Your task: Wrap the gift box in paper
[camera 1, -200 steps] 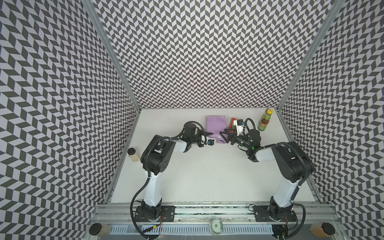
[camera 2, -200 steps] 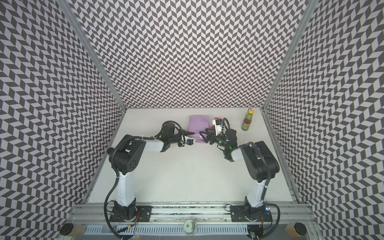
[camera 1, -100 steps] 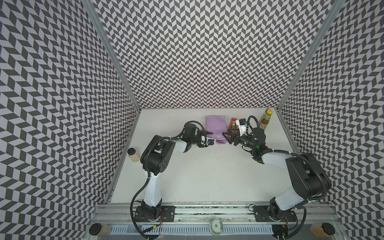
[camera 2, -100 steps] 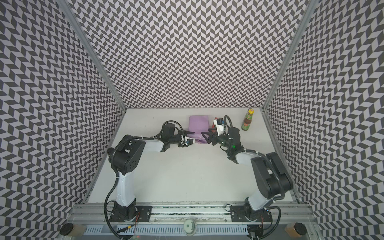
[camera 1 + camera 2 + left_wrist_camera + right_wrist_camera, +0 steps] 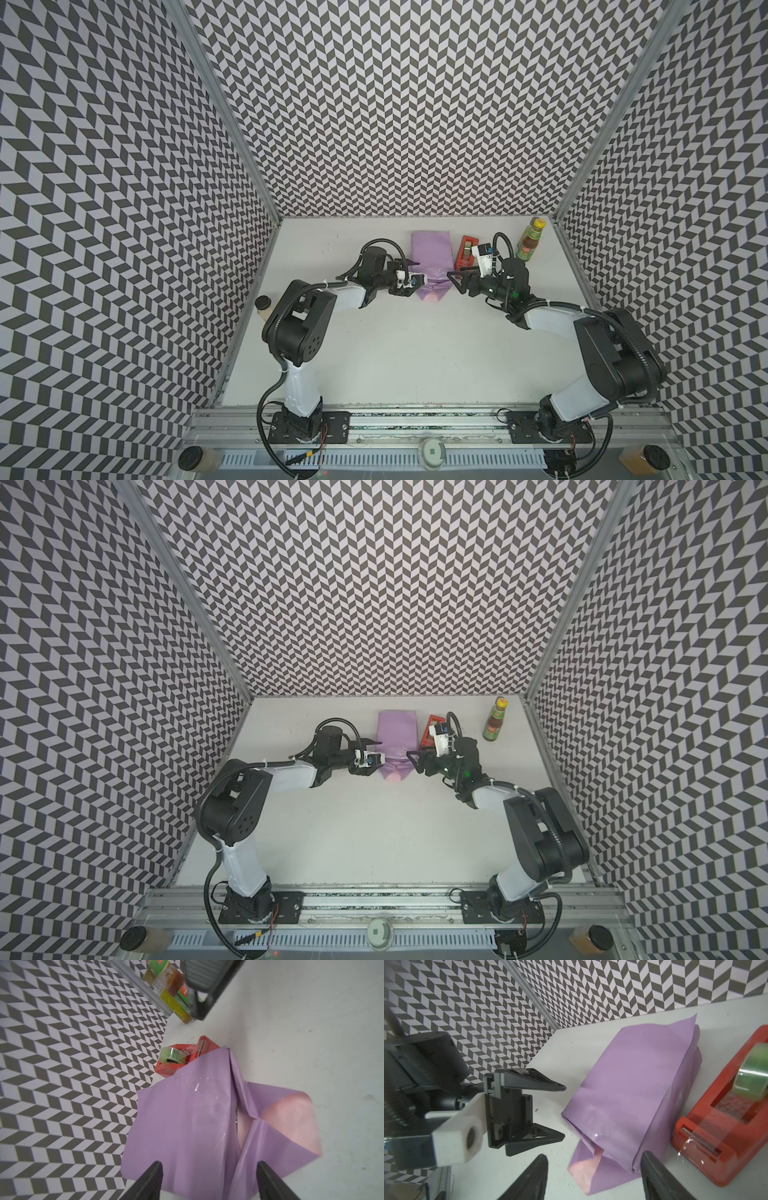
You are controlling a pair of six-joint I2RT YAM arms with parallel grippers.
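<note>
Lilac paper [image 5: 431, 255] is folded round into a long parcel that lies on the white table [image 5: 415, 353], at the far middle, near the back wall; the gift box is hidden under it and cannot be seen. The parcel's near end is not closed off — loose flaps splay onto the table there, and the paper's pale pink inner face [image 5: 291, 1118] shows between them; clear tape glints on the top fold.

The left gripper [image 5: 564, 1112] sits just beside that near end on the parcel's left, its two black fingers spread wide, tips short of the paper and holding nothing. The right gripper [image 5: 456, 282] faces it from the other side, fingers likewise spread; in the right wrist view the open end lies between them, with no pinch to be seen.

A red tape dispenser [image 5: 466, 251] stands just beside the parcel's right flank; a sauce bottle [image 5: 529, 241] stands upright further right, near the side wall.
</note>
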